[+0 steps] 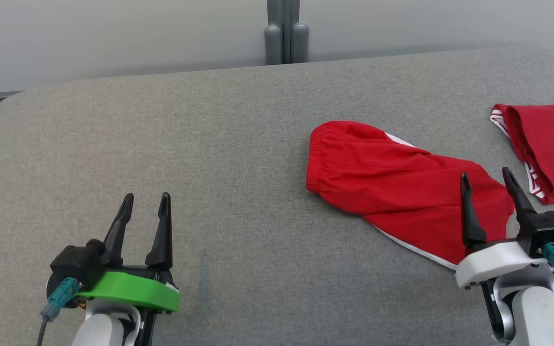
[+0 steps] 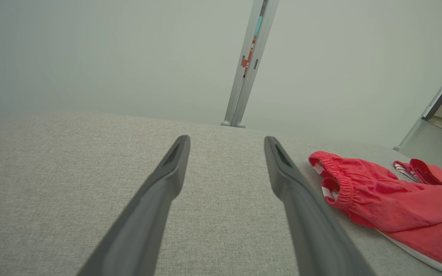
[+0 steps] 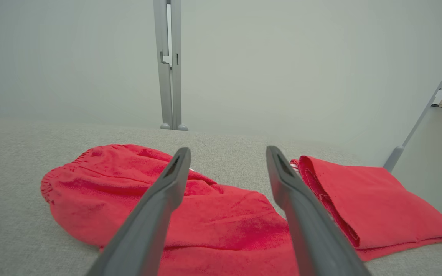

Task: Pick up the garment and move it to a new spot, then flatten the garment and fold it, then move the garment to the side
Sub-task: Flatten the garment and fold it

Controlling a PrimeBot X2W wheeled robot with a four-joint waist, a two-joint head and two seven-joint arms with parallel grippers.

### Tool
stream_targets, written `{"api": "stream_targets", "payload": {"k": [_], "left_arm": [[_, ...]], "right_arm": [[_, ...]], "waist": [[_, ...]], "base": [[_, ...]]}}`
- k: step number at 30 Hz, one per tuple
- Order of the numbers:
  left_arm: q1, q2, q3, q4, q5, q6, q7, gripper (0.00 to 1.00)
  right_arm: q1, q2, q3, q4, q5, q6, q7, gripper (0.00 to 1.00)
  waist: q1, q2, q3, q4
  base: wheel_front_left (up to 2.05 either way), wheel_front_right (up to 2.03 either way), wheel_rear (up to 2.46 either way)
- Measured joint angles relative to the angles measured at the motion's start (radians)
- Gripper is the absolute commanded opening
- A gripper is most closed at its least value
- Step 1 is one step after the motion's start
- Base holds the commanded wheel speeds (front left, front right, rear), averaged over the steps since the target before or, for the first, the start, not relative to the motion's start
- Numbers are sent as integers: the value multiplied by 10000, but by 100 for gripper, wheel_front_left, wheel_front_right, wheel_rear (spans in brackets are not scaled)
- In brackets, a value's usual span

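R gripper [image 1: 485, 174] wide open, empty, over your garment [image 1: 392, 178], prob. to flatten it; L gripper [image 1: 147, 196] same, parked clear.

No legible text, brand or number anywhere. Small orange-and-teal sticker [image 2: 250, 53] on the grey post [image 2: 240, 96] has marks on it, too blurred and small to read.

A bare robot test bay, more lab than home; a wide table [image 1: 161, 144] padded in grey cloth, with rounded corners, fills the near ground; plain pale partition panels [image 1: 113, 33] joined by a grey metal post [image 1: 286, 31] close the far side; smooth grey floor [image 3: 436, 168] lies to the right; a loose red garment [image 1: 392, 178] and a folded red garment [image 1: 551, 139] lie on the table's right.
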State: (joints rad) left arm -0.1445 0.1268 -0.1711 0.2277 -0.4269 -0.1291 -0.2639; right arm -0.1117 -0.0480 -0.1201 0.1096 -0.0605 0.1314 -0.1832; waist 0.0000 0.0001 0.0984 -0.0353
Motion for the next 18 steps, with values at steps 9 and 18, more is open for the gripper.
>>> {"api": "stream_targets", "payload": {"k": [9, 18], "left_arm": [[-522, 213, -757, 723, -12, 0, 6, 100], [-3186, 500, -4006, 2805, -1632, 0, 2050, 100]], "right_arm": [[-9, -10, 339, 343, 138, 0, -109, 100], [-446, -19, 1279, 568, 188, -2, 54, 100]], "waist": [[0, 0, 89, -102], [0, 0, 474, -815]], "base": [[0, 0, 0], [0, 0, 0]]}}
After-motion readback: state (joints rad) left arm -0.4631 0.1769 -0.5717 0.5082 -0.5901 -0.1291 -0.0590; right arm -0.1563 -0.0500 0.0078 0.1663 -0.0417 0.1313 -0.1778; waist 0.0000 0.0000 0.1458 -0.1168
